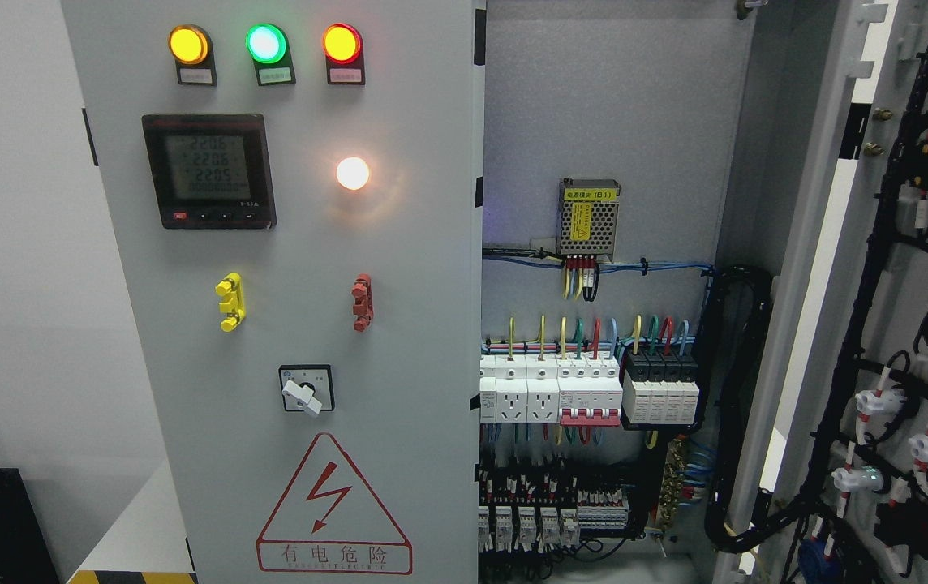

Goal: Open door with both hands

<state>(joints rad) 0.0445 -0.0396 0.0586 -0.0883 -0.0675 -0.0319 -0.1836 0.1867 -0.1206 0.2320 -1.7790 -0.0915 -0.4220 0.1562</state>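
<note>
At right, open door [902,324] cut off by frame — wiring exposed, left door [310,324] closed, neither hand visible

Four indicator lamps [266,44], two doors [285,324], one meter [209,171].

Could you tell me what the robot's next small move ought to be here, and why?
Probably bring a robot hand up to the left door and start pulling it open. That door is shut, while the right door already stands swung wide, baring the breakers. No robot hand shows in the head view.
</note>
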